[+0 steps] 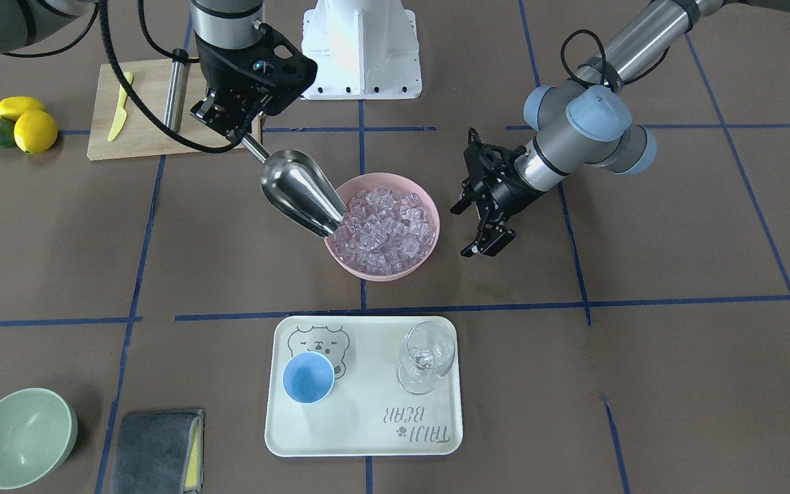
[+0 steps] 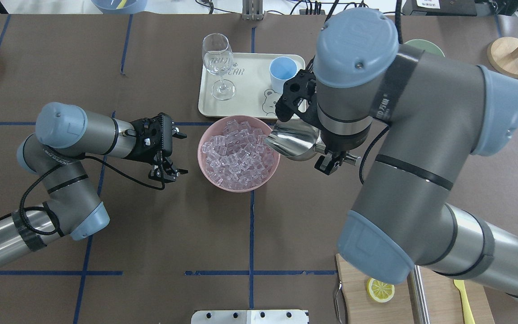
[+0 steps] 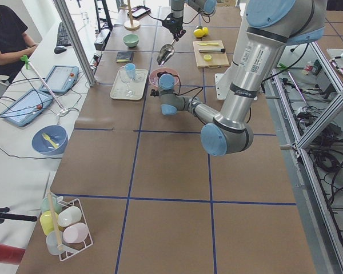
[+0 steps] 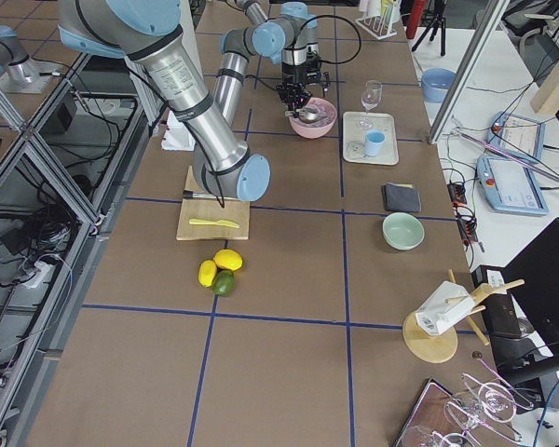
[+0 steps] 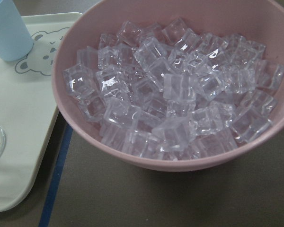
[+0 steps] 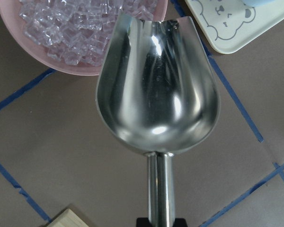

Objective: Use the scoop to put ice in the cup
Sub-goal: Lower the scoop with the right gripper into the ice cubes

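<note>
The ice (image 1: 385, 226) is a heap of clear cubes in a pink bowl (image 1: 429, 257) at the table's middle; it also shows in the left wrist view (image 5: 180, 94). My right gripper (image 1: 238, 129) is shut on the handle of the steel scoop (image 1: 299, 192). The scoop's trough (image 6: 156, 94) is empty and tilts down, its mouth at the bowl's rim over the ice. The light-blue cup (image 1: 308, 377) stands upright and empty on a cream tray (image 1: 367, 425). My left gripper (image 1: 484, 226) is open and empty, beside the bowl on its other side.
A clear wine glass (image 1: 426, 357) stands on the tray beside the cup. A pale green bowl (image 1: 21, 436) and a grey cloth (image 1: 158, 449) lie off to one side. A cutting board (image 1: 141, 116) with a steel tube (image 1: 174, 92) and lemons (image 1: 28, 123) lie near the robot.
</note>
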`<state>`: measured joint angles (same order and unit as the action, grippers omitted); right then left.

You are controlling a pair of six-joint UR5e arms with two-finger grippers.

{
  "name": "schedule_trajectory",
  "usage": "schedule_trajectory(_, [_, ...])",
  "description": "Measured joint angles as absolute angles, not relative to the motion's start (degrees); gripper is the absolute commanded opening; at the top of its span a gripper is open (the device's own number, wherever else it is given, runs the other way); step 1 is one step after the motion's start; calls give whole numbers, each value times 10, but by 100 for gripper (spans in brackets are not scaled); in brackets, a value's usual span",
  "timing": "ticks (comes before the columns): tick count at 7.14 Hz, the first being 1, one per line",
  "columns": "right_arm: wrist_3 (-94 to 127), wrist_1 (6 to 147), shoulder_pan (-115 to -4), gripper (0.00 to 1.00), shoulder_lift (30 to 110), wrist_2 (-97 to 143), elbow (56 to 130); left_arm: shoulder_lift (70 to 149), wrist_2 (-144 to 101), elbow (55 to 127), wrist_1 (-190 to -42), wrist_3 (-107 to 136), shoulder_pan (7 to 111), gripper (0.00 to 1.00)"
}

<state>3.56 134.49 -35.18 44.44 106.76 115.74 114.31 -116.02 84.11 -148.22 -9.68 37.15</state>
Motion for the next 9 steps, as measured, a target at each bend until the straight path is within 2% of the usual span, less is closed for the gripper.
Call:
schedule_trajectory(3, [-44,1420,-351,0,359,1068,1064,1143,-1160,840,-1482,-96,371,100])
schedule_trajectory(9, [-137,1485,-338,0,263,1033,926,1142,-1160,839,-1485,-96,371,100])
